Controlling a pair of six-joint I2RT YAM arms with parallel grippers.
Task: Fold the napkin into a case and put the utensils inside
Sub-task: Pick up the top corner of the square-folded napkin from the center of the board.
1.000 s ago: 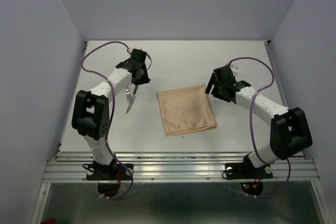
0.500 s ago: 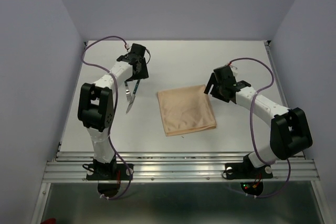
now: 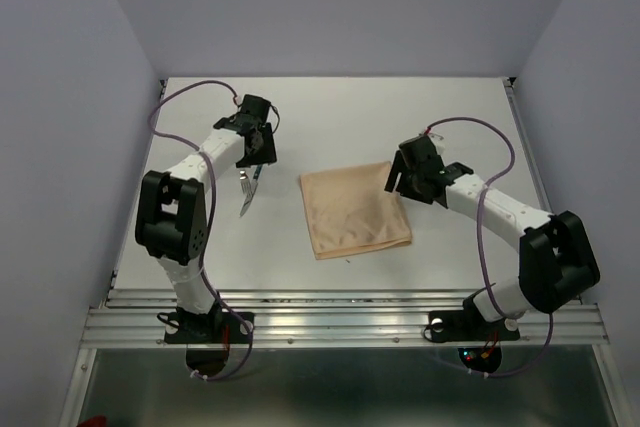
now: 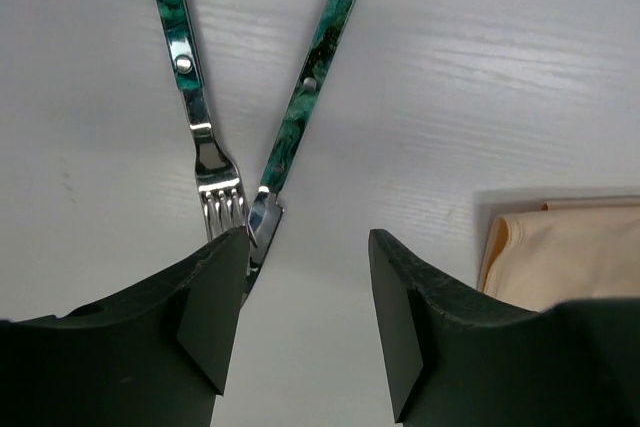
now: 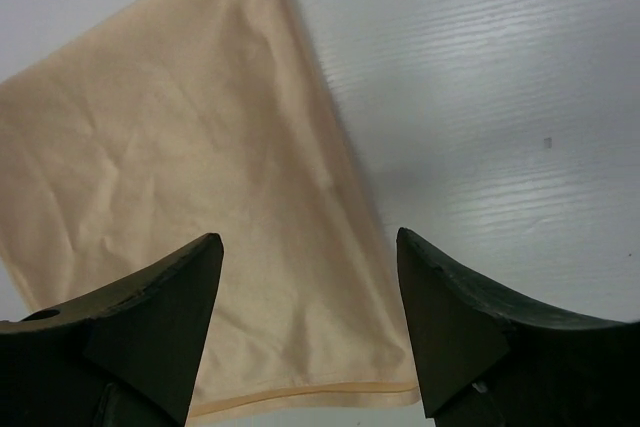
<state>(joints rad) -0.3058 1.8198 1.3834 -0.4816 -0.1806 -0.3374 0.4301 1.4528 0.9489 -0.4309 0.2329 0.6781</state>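
Top external view has the napkin [image 3: 355, 210] lying flat on the white table [image 3: 350, 117] as a rough peach-tan square, turned a little, about midway between the two arms. The utensils [image 3: 248, 185] lie on the table to its left, apart from the cloth and just on the near side of the left hand [image 3: 258, 150]. The right hand [image 3: 397, 177] sits at the napkin's far right corner. Left wrist view shows two pieces, a fork [image 4: 185, 62] and a second piece [image 4: 310, 82], both with mottled dark green handles and silvery ends. They make a V: the handles spread away from the camera and the metal ends draw close together beside one finger of the left hand. The fork's tines reach that finger's edge in the picture, and the second piece's metal end runs behind it, so its kind cannot be told. The left hand is spread wide with only bare table in the gap, and a corner of the napkin shows at the right of that view. Right wrist view shows the right hand spread wide too, holding nothing, with the napkin's edge running beneath the gap, cloth under one finger and bare table under the other. Whether either hand touches the table cannot be told.
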